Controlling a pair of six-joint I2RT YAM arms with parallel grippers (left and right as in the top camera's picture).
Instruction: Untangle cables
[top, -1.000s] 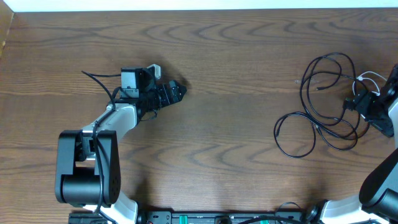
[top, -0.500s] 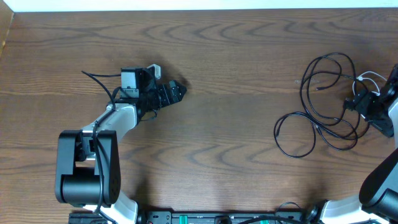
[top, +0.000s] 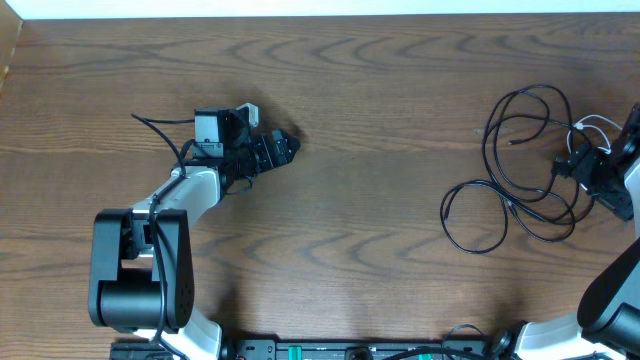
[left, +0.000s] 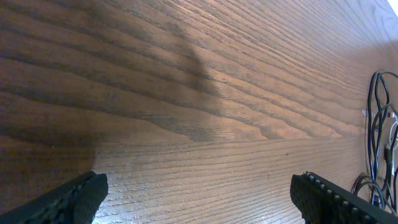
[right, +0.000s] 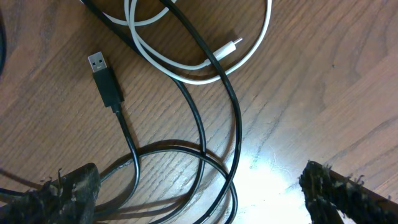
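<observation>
The cables lie tangled at the table's right side: black loops (top: 515, 175) and one white cord (top: 592, 125). My right gripper (top: 568, 165) hovers over their right part, open. In the right wrist view, black cable loops (right: 202, 155) run across the wood between its spread fingers (right: 65, 193), touching neither. A black USB plug (right: 102, 74) and the white cord (right: 186, 62) with its small plug lie further ahead. My left gripper (top: 285, 148) is open over bare wood at the left, far from the cables. In its wrist view (left: 202, 202) the cables (left: 376, 118) show only at the far right edge.
The wooden table (top: 380, 230) runs to a far edge along the top of the overhead view. Both arm bases stand at the near edge, the left one (top: 140, 270) large and black. A thick black cord (top: 160, 130) trails from the left wrist.
</observation>
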